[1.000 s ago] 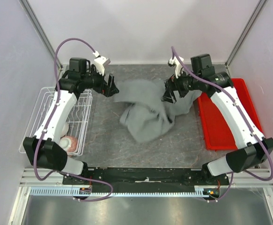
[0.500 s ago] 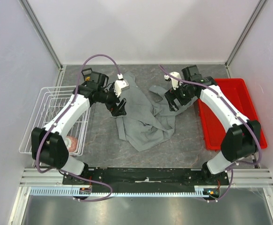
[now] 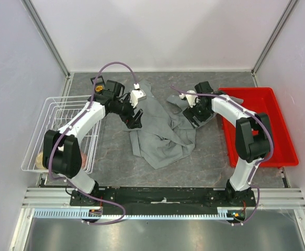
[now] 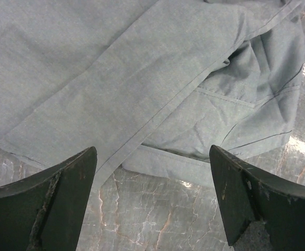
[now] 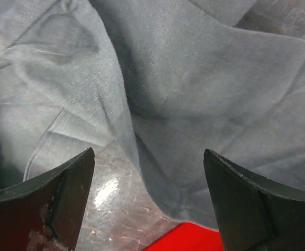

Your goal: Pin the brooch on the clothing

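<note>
At tabletop [image 3: 115, 157] centre, crumpled grey button-front shirt [image 3: 162, 133] laid. Over its opposite edges, left hand [image 3: 135, 120] and right hand [image 3: 194, 115] positioned, fingers apart, empty, likely for spreading. Brooch seen in open black case at back left.

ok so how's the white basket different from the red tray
The basket is open white wire, on the left of the table; the tray is solid red, on the right. The basket holds a pale round thing at its near corner. The shirt reaches close to the tray but lies well apart from the basket. Both are shallow and rectangular.
</note>
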### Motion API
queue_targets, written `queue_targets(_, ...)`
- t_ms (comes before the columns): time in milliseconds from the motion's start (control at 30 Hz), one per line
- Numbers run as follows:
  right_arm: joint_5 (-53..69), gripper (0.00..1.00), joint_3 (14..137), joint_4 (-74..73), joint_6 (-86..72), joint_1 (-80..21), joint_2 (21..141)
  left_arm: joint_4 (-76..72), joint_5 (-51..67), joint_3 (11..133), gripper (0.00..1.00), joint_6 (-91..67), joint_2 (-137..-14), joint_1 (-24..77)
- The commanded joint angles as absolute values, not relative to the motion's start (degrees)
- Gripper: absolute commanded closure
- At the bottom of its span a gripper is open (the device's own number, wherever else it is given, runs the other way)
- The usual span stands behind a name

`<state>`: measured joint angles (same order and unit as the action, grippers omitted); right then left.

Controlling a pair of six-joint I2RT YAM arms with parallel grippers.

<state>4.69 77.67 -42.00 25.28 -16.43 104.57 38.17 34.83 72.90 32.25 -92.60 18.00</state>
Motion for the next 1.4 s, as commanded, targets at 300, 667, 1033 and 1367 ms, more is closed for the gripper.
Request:
queue_targets(300, -0.28, 0.28, 80.76, -35.76, 24.69, -17.84, 103.98, 36.39, 38.85, 64.69, 0.1, 46.49, -86.92, 17.23)
queue_targets(667, 11.33, 0.11, 84.81, -39.12, 23.56, -30.39, 98.25, 28.84, 49.92, 70.84, 0.13, 24.9, -90.71, 5.9)
queue_targets(1033, 7.21, 0.13, 96.23, -26.72, 17.06, -43.24, 113.54, 14.95, 44.13, 67.86, 0.11, -2.17, -78.24, -9.13)
queue_targets(1367, 6.6, 0.17, 101.69, -25.22, 17.49, -48.87, 123.39, 13.45, 43.59, 64.16, 0.11, -7.38, -74.36, -15.12)
